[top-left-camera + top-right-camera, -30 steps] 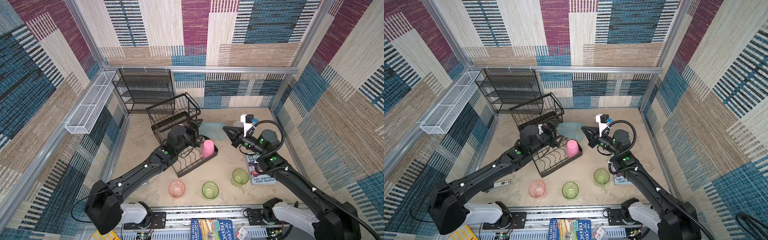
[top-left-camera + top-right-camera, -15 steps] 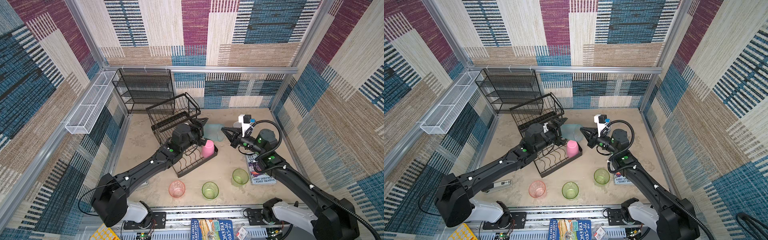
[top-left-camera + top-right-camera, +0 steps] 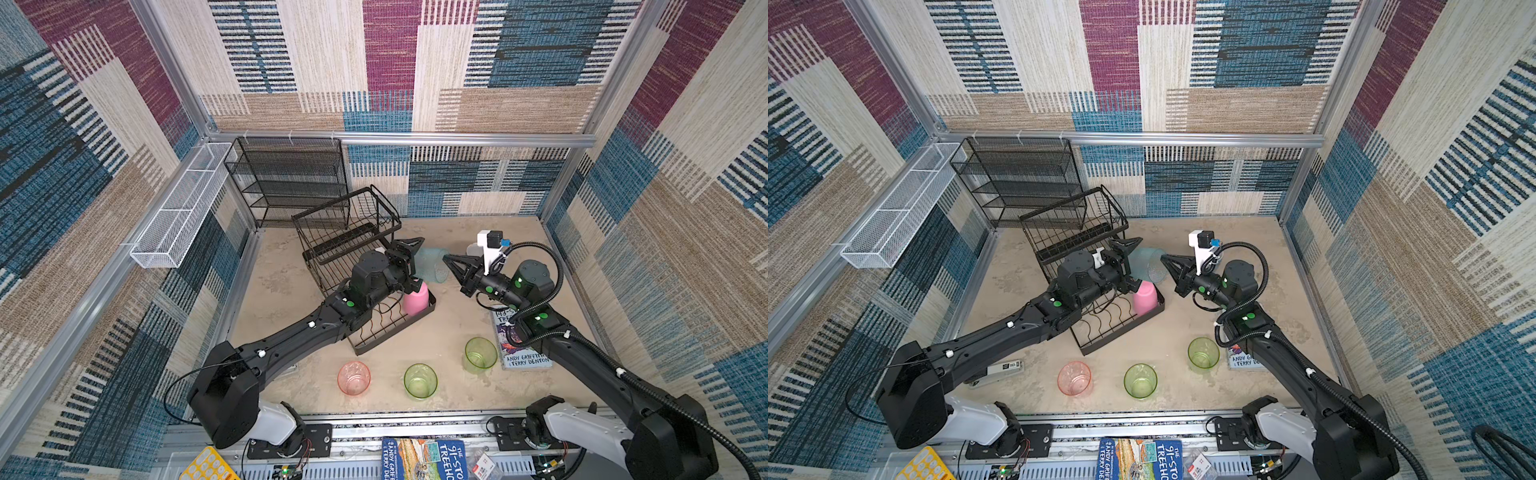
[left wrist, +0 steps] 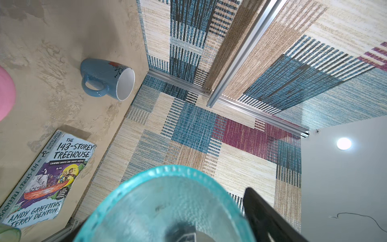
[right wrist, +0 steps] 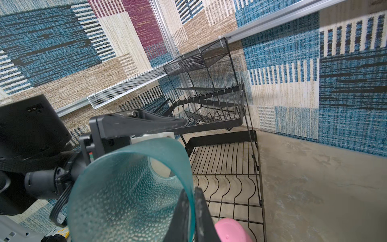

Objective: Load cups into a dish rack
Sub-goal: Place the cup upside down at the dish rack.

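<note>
From above: only opaque pink cup (image 3: 414,299) racked, in dish rack (image 3: 397,330) lower tray; pink tumbler (image 3: 353,377), green tumbler (image 3: 420,380), second green tumbler (image 3: 481,353) not yet loaded.
Right wrist: right gripper (image 5: 190,191) pinched on teal cup (image 5: 125,188) rim, above rack.
Left wrist: left gripper (image 4: 165,206) spread around same cup, grip unclear; blue mug (image 4: 104,77) outside rack.

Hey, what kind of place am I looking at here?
Probably a robot test cell, not a real kitchen: two arms bolted to a rail, patterned walls on aluminium framing, and a dish rack with cups staged on a small tabletop.
</note>
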`<state>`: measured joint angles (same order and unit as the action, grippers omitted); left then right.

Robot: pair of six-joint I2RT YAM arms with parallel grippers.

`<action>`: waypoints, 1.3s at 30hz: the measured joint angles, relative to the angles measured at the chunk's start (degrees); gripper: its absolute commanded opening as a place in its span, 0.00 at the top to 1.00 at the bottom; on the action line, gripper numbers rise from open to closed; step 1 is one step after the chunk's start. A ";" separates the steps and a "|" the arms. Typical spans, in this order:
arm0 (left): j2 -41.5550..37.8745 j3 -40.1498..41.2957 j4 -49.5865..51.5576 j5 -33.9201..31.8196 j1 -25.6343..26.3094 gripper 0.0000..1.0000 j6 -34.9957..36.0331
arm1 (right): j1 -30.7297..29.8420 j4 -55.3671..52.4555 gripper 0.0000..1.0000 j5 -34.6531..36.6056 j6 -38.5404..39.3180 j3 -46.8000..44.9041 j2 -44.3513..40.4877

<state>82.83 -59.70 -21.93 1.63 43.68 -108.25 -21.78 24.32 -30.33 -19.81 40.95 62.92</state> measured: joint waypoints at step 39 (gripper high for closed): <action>-3.10 2.23 6.27 -10.34 0.04 0.35 17.79 | 0.00 -4.48 0.48 4.96 0.50 1.40 -1.25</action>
<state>79.72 -57.47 -15.66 -8.71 43.72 -90.45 -21.78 19.84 -25.36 -19.31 42.35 61.67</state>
